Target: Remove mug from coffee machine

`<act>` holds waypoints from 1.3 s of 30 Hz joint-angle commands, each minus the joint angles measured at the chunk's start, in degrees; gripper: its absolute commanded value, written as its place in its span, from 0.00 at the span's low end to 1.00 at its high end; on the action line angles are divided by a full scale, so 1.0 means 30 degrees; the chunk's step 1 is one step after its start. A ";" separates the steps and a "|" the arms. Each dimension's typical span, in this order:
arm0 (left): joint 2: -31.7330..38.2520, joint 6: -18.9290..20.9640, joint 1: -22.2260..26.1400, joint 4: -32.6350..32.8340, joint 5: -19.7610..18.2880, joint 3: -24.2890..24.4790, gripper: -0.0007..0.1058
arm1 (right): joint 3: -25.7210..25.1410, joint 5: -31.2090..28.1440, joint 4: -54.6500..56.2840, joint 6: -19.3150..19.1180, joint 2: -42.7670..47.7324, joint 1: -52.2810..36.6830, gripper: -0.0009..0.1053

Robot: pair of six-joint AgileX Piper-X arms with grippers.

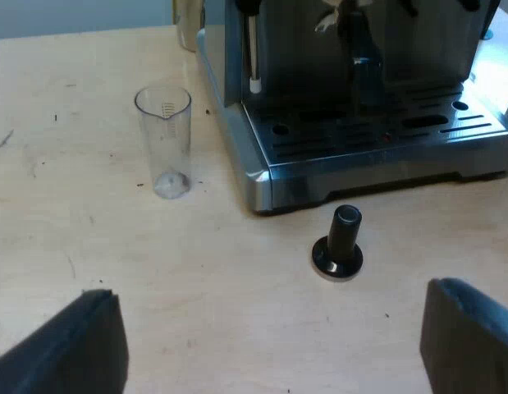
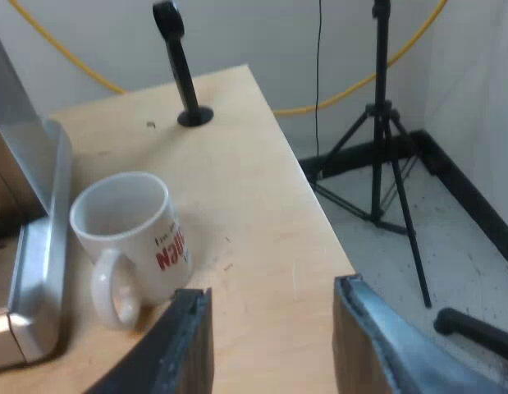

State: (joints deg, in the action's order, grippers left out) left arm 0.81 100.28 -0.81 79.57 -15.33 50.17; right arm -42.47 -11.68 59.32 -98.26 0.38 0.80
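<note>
- mug (image 2: pixel 130 234): white, red lettering, upright on the table (image 2: pixel 254 205), off the drip tray and just beside the metal base edge of the espresso machine (image 2: pixel 36 263). Can't tell if it touches the base. Handle faces the camera.
- right gripper (image 2: pixel 274 345): fingers apart, nothing between them. 1 finger (image 2: pixel 188 336) is close to the mug's foot by the handle; can't tell if there is contact.
- left gripper (image 1: pixel 270 345): fingers wide apart, empty, over bare table in front of the machine.
- tamper (image 1: pixel 339 242) with black knob: upright on the table, near the drip tray (image 1: pixel 377 135) front edge, not touching it.
- measuring glass (image 1: pixel 163 139): upright, clear, standing near the machine's side, apart from it.
- steam wand (image 1: pixel 254 49): hangs down over 1 corner of the tray.
- black post (image 2: pixel 181 70) on a round base stands on the table beyond the mug.
- tripod (image 2: pixel 385 148) on the floor past the table edge, yellow cable (image 2: pixel 65 53) along the wall.
</note>
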 commanded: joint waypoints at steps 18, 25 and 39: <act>0.0713 -0.0073 0.0007 -0.6026 0.0023 -0.6028 0.74 | 0.4012 0.0522 -0.0192 -0.0164 0.0907 0.0039 0.36; 0.0713 0.0075 0.0007 -0.6500 0.0023 -0.6550 0.74 | 0.4264 0.0522 -0.0393 -0.0164 0.0858 0.0039 0.36; 0.0713 0.0075 -0.0082 -0.6500 -0.0739 -0.6633 0.74 | 0.4264 0.0942 -0.0407 -0.0307 0.0862 0.0039 0.66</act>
State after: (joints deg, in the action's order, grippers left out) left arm 0.71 99.96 -0.81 61.11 -16.22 30.27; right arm -29.41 -9.29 58.58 -98.49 0.38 0.80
